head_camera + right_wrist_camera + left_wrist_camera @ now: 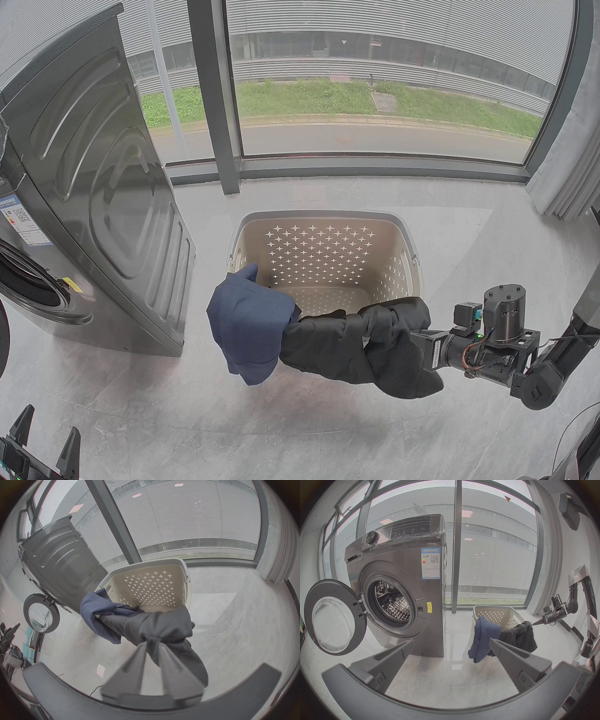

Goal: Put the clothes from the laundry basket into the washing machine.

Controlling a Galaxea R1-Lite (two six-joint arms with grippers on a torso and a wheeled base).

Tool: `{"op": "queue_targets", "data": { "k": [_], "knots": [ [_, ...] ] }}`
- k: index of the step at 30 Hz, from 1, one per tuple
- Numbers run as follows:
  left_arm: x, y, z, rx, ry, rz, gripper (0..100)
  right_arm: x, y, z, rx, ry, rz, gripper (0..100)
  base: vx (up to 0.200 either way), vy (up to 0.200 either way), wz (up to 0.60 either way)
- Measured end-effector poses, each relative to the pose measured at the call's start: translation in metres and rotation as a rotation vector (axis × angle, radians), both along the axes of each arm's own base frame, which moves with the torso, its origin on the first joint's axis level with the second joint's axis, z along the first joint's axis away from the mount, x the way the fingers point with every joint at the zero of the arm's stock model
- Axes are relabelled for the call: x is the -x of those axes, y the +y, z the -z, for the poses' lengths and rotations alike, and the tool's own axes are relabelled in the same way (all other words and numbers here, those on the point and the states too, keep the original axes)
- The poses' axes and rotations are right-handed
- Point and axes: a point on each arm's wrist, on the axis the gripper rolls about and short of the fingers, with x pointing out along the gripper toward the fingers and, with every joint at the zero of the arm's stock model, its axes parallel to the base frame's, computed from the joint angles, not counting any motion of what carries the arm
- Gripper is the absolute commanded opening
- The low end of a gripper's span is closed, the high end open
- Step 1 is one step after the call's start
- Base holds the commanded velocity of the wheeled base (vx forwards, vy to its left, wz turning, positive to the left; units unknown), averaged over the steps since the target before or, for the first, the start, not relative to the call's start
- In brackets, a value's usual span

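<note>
Right gripper is opening at the black garment (350, 350), which lies across the rim of the laundry basket (325, 214) (left gripper (451, 642) spread wide).

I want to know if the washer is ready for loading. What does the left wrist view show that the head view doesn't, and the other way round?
Left wrist view only: the drum inside the washing machine, the glass of its open door, and the dial on top. Head view only: the machine's ribbed side and the floor of the basket. Both: the basket, a blue garment draped over its rim, and a black garment hanging over the rim at the right gripper.
</note>
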Motion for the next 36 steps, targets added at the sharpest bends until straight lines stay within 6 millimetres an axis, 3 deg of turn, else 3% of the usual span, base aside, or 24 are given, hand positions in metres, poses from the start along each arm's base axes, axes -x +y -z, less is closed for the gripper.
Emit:
{"op": "queue_targets", "data": {
  "k": [7,16,17,25,31,36],
  "knots": [
    [0.000,0.000,0.000,0.000,0.000,-0.001,100,-0.009,-0.001,0.017,0.033,0.048,0.015,100,0.000,0.000,0.00],
    [0.000,0.000,0.000,0.000,0.000,-0.001,100,-0.041,0.006,0.033,0.034,0.039,0.038,100,0.000,0.000,0.00],
    [0.000,0.000,0.000,0.000,0.000,-0.001,100,-0.045,0.006,0.034,0.033,0.037,0.040,0,0.000,0.000,0.00],
    [0.000,0.000,0.000,0.000,0.000,-0.001,100,-0.057,0.011,0.037,0.007,-0.019,0.041,0,0.000,0.000,0.00],
    [0.000,0.000,0.000,0.000,0.000,0.000,100,-0.047,0.010,0.029,-0.008,-0.038,0.028,0,0.000,0.000,0.00],
    [0.000,0.000,0.000,0.000,0.000,0.000,100,-0.030,0.009,0.009,-0.029,-0.072,0.010,0,0.000,0.000,0.00]
  ]
}}
